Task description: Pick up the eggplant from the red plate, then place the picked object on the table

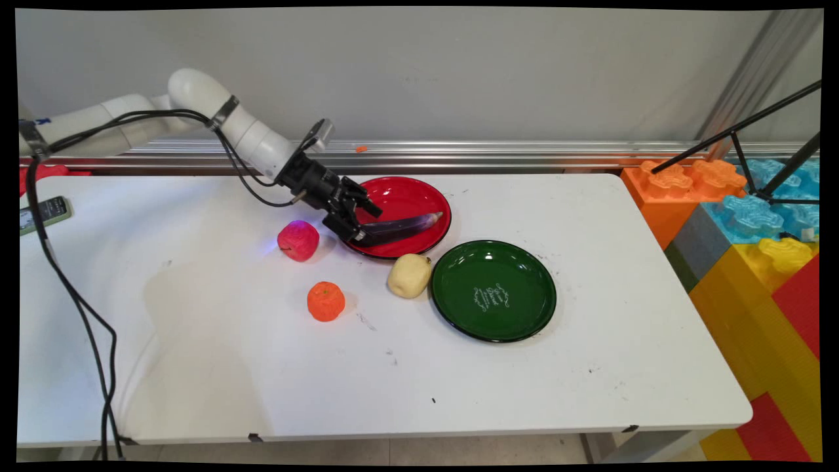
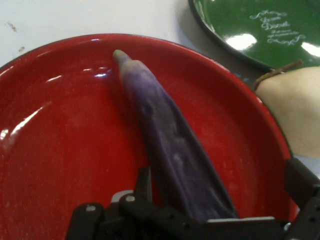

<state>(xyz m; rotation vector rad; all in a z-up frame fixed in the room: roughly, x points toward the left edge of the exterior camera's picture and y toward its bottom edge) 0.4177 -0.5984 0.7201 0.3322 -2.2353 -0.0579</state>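
- At the left edge of the main view, a dark phone-like slab (image 1: 44, 213) is lying flat on the white table (image 1: 196, 367), well apart from everything else.
- Left of centre, a pinkish-red ribbed ball-like toy fruit (image 1: 298, 240) is sitting just beside the gripper; below it, toward the frame's middle, an orange ribbed toy fruit (image 1: 326, 301) is resting alone.
- At centre, the black two-finger gripper (image 1: 359, 229) is being held low over the near-left rim of the glossy red round plate (image 1: 409, 190), its fingers open around the thick end of a long, tapering purple toy eggplant (image 1: 403, 227).
- The eggplant is lying across the red plate, its pale tip pointing to the right in the main view. In the hand view it (image 2: 170, 145) is running up from between the fingers over the plate (image 2: 50, 150).
- It is judged light and fairly stiff, with a smooth, possibly slippery skin; the thick end is judged the securest place to be gripped.
- Right of centre, a pale yellow pear-like toy fruit (image 1: 409, 275) is sitting between the two plates, touching or nearly touching the dark green round plate (image 1: 524, 262).
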